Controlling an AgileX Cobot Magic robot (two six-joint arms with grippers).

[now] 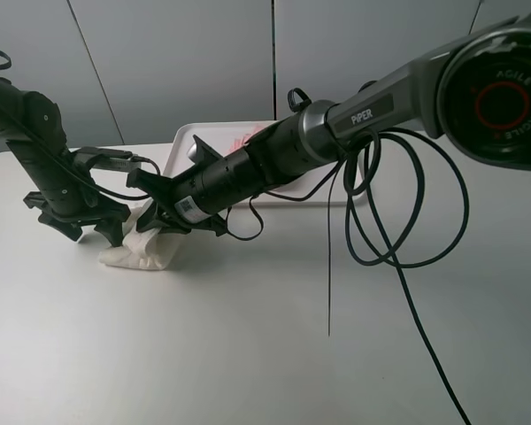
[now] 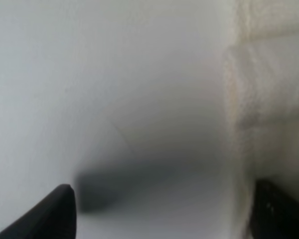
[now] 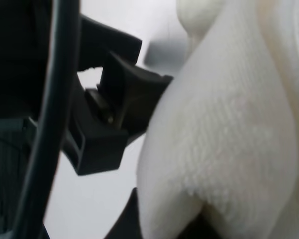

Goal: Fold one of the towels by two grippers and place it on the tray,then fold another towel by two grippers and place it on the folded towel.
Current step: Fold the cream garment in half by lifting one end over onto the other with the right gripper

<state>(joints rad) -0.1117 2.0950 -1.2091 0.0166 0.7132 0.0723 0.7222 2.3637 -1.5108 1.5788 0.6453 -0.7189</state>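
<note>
High overview; close wrist views seemingly share towel (image 1: 142,254).

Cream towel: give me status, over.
Right tool shut on cream towel, bunched on table. Left tool open at its edge. Right arm crosses in front of tray.

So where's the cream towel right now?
The towel lies bunched on the table, left of centre in the high view, in front of the tray, between the open left gripper and the right gripper pinching it.

A robotics lab: bare white table (image 1: 248,354), grey panel wall (image 1: 177,62).
</note>
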